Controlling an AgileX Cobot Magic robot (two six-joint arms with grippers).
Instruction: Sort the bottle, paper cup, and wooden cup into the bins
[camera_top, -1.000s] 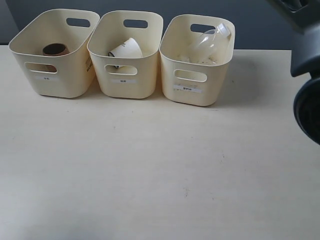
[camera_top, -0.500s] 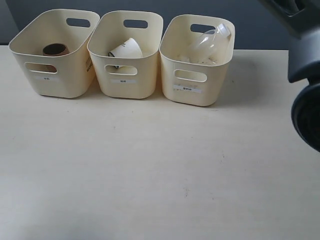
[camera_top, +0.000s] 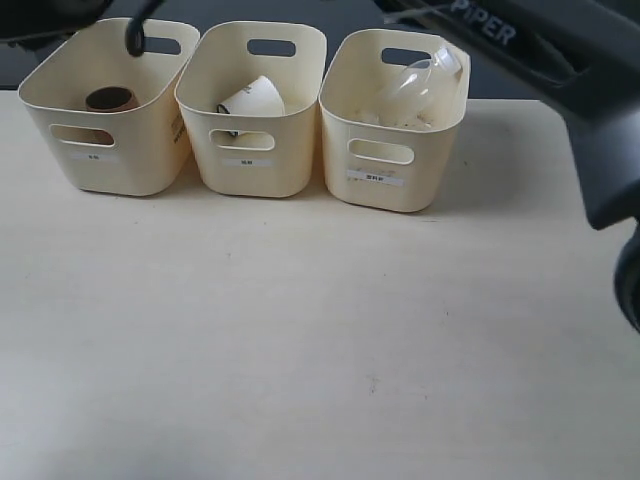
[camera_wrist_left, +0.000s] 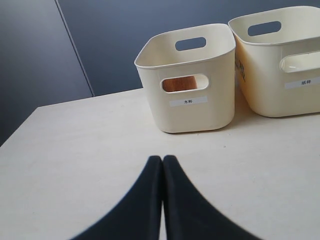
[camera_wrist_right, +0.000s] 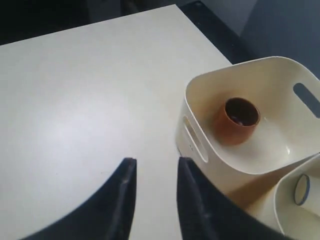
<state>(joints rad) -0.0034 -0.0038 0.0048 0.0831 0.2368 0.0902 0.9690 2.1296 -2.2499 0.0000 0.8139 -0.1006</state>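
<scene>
Bins (camera_top: 260, 110) stand in a row of three at the far side of the counter (camera_top: 300, 330), touching or nearly touching one another, and each holds one item. In the exterior view the left bin (camera_top: 105, 110) contains the wooden cup (camera_top: 110, 99), standing upright with its mouth up. The middle bin (camera_top: 255, 105) holds the paper cup (camera_top: 250, 98), lying tilted on its side. The right bin (camera_top: 393, 120) holds the bottle (camera_top: 418, 85), leaning with its white cap up against the rim.

The left tool (camera_wrist_left: 162, 165) has its two dark fingers pressed together with nothing between them, above bare counter; the bin with the wooden cup lies ahead of it, well apart, the brown cup showing through the handle cutout.

The right tool (camera_wrist_right: 156, 167) has its fingers slightly apart and grips nothing. It hangs high over the counter, reaching across the row, with the wooden cup's bin just ahead of and below its fingertips. Part of the middle bin shows beside that one in the right wrist view.
</scene>
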